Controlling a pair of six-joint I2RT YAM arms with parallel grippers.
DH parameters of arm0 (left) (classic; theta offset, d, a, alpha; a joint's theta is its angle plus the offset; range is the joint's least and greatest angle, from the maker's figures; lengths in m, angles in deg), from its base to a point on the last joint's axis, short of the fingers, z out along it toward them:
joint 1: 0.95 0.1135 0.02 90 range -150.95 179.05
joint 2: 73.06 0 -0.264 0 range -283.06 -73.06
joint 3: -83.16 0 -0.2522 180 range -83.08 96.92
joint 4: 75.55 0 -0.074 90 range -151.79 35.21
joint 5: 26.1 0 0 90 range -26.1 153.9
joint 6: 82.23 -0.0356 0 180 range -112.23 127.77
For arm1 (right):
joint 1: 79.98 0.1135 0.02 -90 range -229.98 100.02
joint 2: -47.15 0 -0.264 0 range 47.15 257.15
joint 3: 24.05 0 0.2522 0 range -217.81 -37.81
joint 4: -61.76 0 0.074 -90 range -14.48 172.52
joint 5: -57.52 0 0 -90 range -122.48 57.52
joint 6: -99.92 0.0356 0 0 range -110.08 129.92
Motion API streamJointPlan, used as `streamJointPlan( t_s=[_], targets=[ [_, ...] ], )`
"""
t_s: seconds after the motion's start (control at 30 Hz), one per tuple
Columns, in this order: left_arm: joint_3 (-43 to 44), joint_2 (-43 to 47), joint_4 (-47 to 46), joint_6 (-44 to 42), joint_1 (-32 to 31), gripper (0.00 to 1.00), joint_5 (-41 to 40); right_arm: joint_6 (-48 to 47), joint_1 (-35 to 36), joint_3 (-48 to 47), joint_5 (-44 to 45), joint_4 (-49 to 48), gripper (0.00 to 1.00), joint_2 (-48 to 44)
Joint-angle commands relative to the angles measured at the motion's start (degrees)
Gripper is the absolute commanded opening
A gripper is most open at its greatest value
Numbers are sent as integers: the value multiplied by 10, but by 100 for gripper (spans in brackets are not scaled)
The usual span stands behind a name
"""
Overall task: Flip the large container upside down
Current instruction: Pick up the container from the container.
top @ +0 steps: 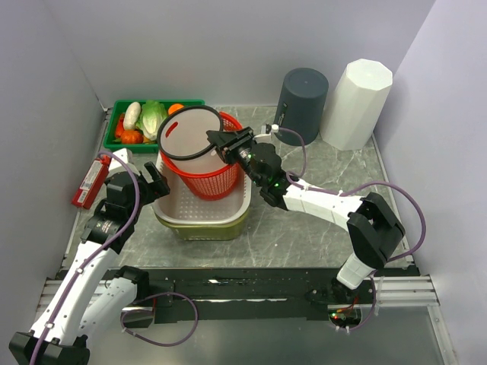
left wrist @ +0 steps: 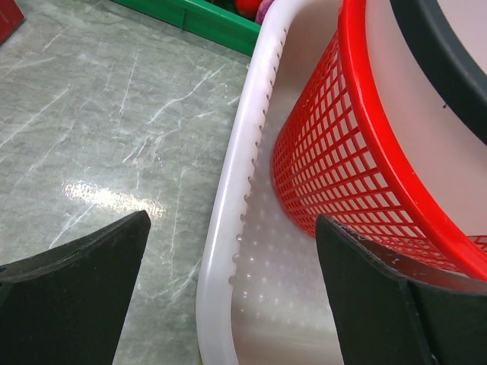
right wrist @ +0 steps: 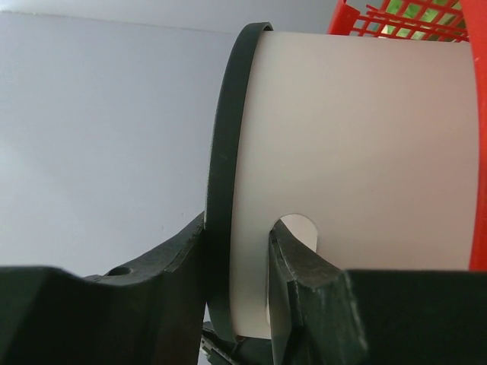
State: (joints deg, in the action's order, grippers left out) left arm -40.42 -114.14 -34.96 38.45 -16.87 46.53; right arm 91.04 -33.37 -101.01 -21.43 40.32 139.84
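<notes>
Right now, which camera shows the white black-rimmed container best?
Top external: the container shows its whole rim and opening, inside the red basket, right fingers on the rim. Right wrist shows only rim, wall and a cutout; left wrist, a corner sliver.

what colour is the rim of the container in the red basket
Black rim, clearest in the right wrist view.

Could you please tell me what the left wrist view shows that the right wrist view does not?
Only the left wrist: the open left claw, the white perforated tub, the marble table and a green crate. Only the right wrist: the right claw pinching the black-rimmed white container beside its handle cutout. Both: the red mesh basket and that container.
</notes>
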Motion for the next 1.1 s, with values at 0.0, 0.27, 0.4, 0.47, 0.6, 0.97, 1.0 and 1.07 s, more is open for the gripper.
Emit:
streamJointPlan(
  t_s=[0.0, 0.27, 0.4, 0.47, 0.6, 0.97, 1.0, 1.07],
  targets=[
    [5, 6, -21, -3, 2, 96, 3, -7, -3, 8, -1, -77, 27, -31],
    [1, 18, -25, -3, 1, 96, -3, 0, -13, 11, -44, -142, 25, -41],
    [4, 12, -20, -1, 1, 96, -3, -1, -16, 12, -52, -162, 24, -46],
    [5, 11, -20, -1, 2, 96, -3, -3, -16, 18, -49, -169, 24, -52],
    [2, 14, -21, -1, 1, 96, -4, -9, -19, 26, -47, -170, 24, -65],
    [1, 26, -23, 2, 1, 96, -13, -47, -27, 6, -75, -172, 18, -80],
    [1, 26, -22, 1, 2, 96, -13, -52, -28, 3, -79, -172, 18, -80],
    [2, 24, -21, 1, 1, 96, -14, -60, -28, -6, -88, -173, 18, -80]
  ],
)
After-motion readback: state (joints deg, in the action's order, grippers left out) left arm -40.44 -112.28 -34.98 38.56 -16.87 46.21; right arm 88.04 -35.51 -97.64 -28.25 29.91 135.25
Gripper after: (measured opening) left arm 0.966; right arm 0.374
